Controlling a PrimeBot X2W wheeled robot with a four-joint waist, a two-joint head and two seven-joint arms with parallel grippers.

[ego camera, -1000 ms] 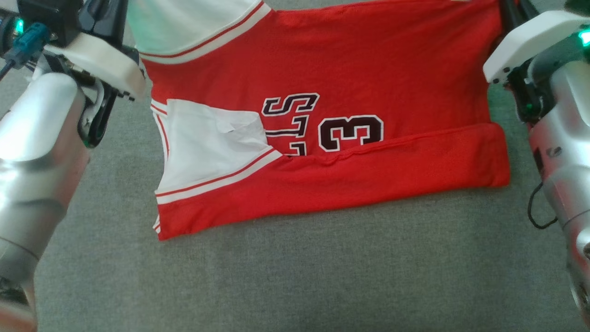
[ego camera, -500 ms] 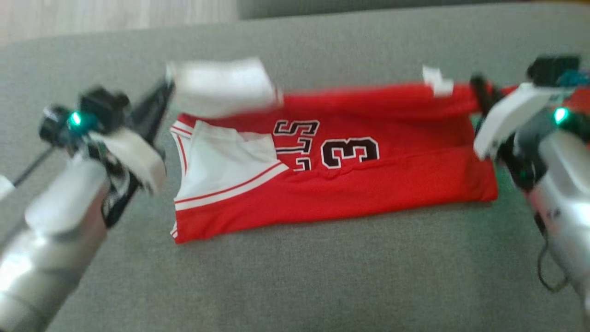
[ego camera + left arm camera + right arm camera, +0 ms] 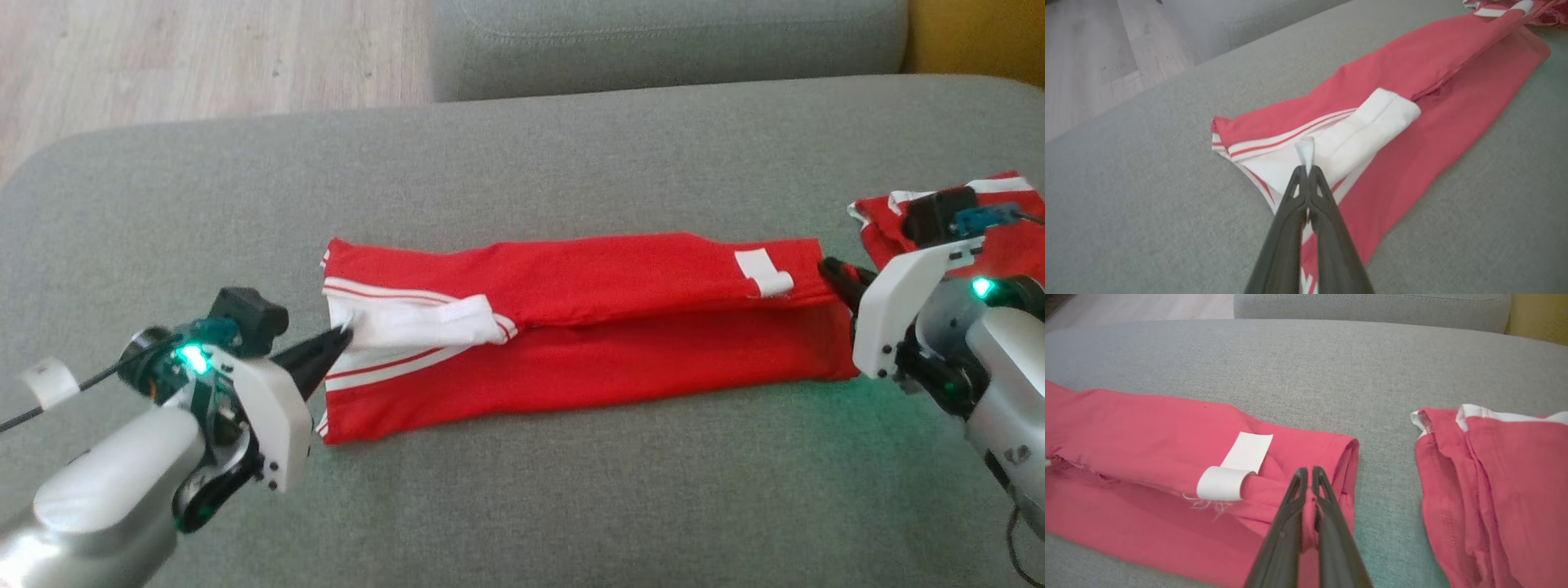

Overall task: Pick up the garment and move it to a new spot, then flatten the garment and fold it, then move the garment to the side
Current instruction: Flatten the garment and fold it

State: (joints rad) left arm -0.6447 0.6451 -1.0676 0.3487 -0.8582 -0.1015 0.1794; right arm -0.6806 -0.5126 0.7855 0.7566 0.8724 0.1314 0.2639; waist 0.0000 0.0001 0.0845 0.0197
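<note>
1. Left gripper [image 3: 341, 335], 8 o'clock in the head view: fingers pressed together, pinching a white fold at the trimmed end of the jersey.
2. Red jersey [image 3: 620, 359], centre: folded lengthwise into a long band, lying on the grey sofa seat [image 3: 522, 506]; white label [image 3: 763, 273] on top toward 3 o'clock.
3. Right gripper [image 3: 833, 269], 3 o'clock: fingers closed, nipping red cloth at the band's other end.
4. Second red garment [image 3: 1016, 241], 2 o'clock: lies apart from the jersey.
5. Backrest cushion [image 3: 653, 41], 12 o'clock.
6. Wooden floor [image 3: 204, 57], 11 o'clock.
</note>
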